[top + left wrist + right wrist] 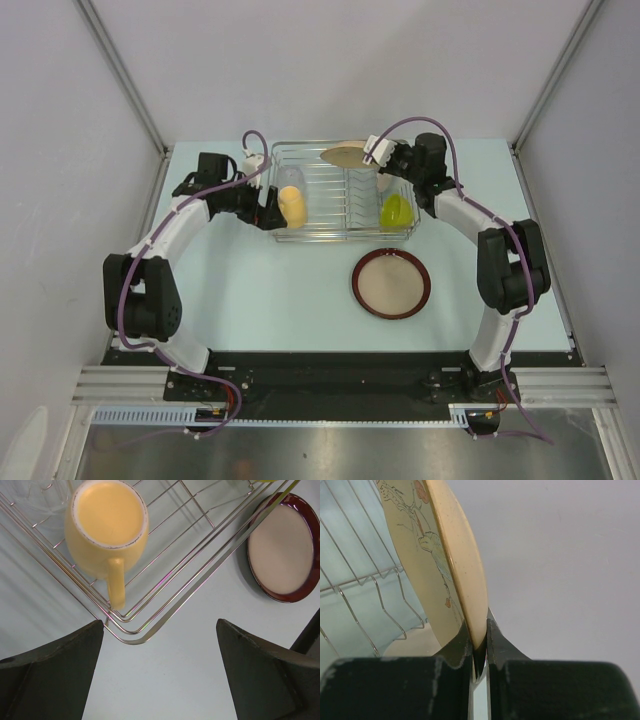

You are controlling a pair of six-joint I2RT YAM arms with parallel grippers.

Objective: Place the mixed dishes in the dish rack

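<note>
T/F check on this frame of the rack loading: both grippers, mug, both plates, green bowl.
1. The right gripper is shut on the wooden plate, gripping its rim. True.
2. The mug sits on the table outside the dish rack. False: it is inside the rack.
3. The beige plate is slotted in the rack. False: it lies flat on the table in front of the rack.
4. The left gripper is open and empty. True.
5. The lime-green bowl is in the rack. True.

Black left gripper (268, 209) sits centre-left in top view, jaws spread wide. Black right gripper (374, 152) at upper centre, pinched tight on round wooden plate (343, 156) rim.
</note>
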